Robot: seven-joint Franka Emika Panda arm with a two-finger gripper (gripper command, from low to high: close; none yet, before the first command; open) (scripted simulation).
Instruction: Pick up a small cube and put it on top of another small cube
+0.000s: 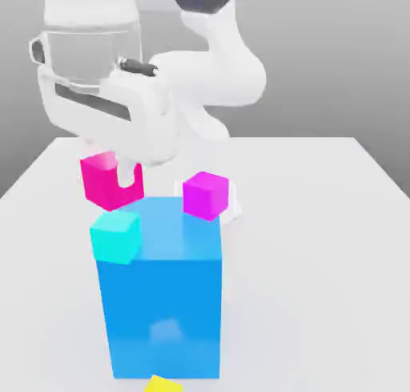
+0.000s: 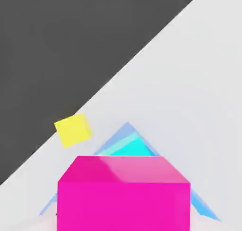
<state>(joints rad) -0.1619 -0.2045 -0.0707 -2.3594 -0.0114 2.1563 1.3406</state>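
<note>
The small hot-pink cube [image 1: 100, 182] hangs right under the white hand, at my gripper [image 1: 122, 183]. It sits just above and slightly behind the cyan cube [image 1: 116, 238], which rests on the top corner of the big blue block [image 1: 160, 302] towards the exterior view's left. I cannot tell whether the two cubes touch. In the hand view the pink cube [image 2: 124, 192] is close up and covers most of the cyan cube [image 2: 130, 147] beneath it.
A purplish magenta cube [image 1: 206, 195] sits at the far right corner of the blue block's top. A yellow cube [image 1: 162, 385] [image 2: 73, 130] lies on the white table [image 1: 320, 246] by the block's foot. The arm's body rises behind.
</note>
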